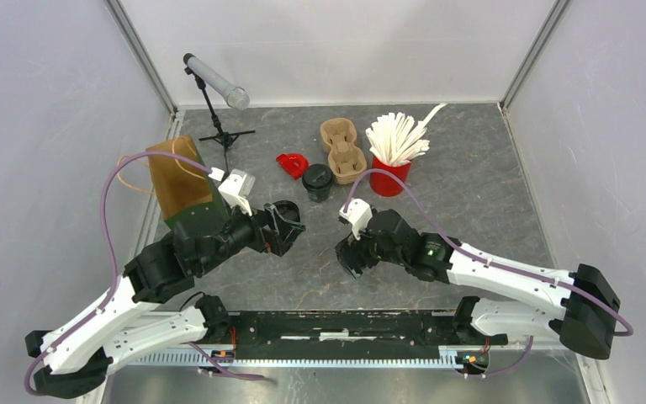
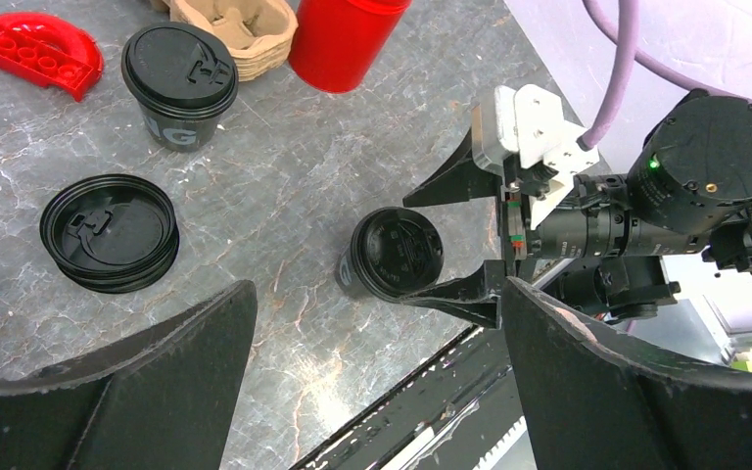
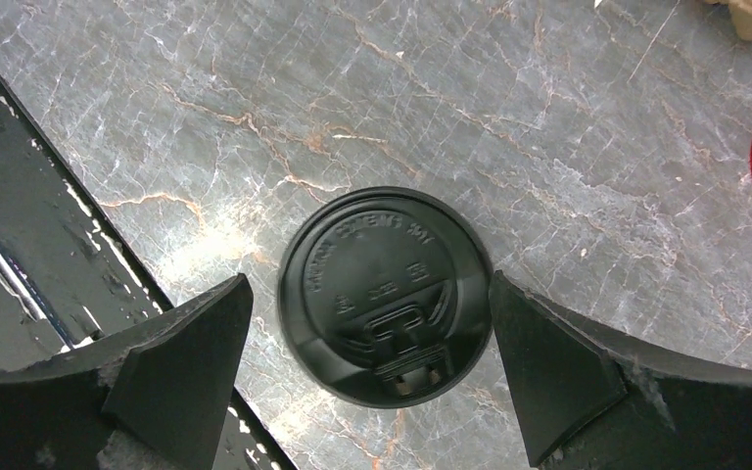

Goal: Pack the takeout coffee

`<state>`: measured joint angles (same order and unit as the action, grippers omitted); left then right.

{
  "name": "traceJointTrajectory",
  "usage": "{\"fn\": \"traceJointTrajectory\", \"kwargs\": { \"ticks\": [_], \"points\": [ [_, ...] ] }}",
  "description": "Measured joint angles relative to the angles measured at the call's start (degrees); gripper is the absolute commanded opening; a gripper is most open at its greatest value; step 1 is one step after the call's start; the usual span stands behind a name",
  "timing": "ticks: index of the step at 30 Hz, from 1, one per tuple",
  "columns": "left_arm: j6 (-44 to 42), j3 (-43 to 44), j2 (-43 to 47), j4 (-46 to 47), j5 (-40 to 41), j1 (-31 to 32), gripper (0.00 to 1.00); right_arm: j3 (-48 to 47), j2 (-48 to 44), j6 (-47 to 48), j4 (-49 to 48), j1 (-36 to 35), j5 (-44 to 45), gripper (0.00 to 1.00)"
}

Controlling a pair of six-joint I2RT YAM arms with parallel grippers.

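Looking down in the top external view, the left gripper [image 1: 293,225] and the right gripper [image 1: 346,257] faced each other over the grey table [image 1: 488,194], the fingers of both spread and released. Beyond the fingertips stood the far cup [image 1: 317,181], lidded. The cup carrier [image 1: 342,150] was just behind it and a red tumbler [image 1: 389,178] of white sticks stood beside that. The paper bag [image 1: 181,177] lay behind the left wrist. The near cup merged with the dark right fingers here and could not be made out with confidence.

In the left wrist view, the left fingers [image 2: 186,362] stood wide apart and grasped nothing. Ahead of their tips, the near cup [image 2: 392,253] stood upright between the two parted fingers of the right gripper. Outside the finger at the picture's left lay the lid stack [image 2: 110,230]. The far cup and a red block [image 2: 29,49] were farther ahead.

In the right wrist view, the near cup was seen from above, lid on, centred between the right fingers [image 3: 186,372]. A strip of table separated the lid from the finger at the picture's left. At the other finger the rim lay just beside the pad, and contact could not be told. The fingers were not clenched.
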<state>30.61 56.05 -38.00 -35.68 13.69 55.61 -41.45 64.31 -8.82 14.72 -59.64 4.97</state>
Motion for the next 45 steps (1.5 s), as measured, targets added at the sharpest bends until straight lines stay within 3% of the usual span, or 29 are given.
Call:
{"fn": "traceJointTrajectory", "kwargs": {
  "ticks": [19, 45],
  "points": [
    [0.0, -0.24, 0.24, -0.15, 0.85, 0.0, 1.0, -4.37, 3.15, 2.58, 5.9, -0.63, 1.77, 0.98],
    [0.0, -0.96, 0.28, -0.24, 1.07, 0.0, 1.0, -4.39, 4.09, 4.26, 5.29, 0.26, 6.1, 0.92]
  ]
}}
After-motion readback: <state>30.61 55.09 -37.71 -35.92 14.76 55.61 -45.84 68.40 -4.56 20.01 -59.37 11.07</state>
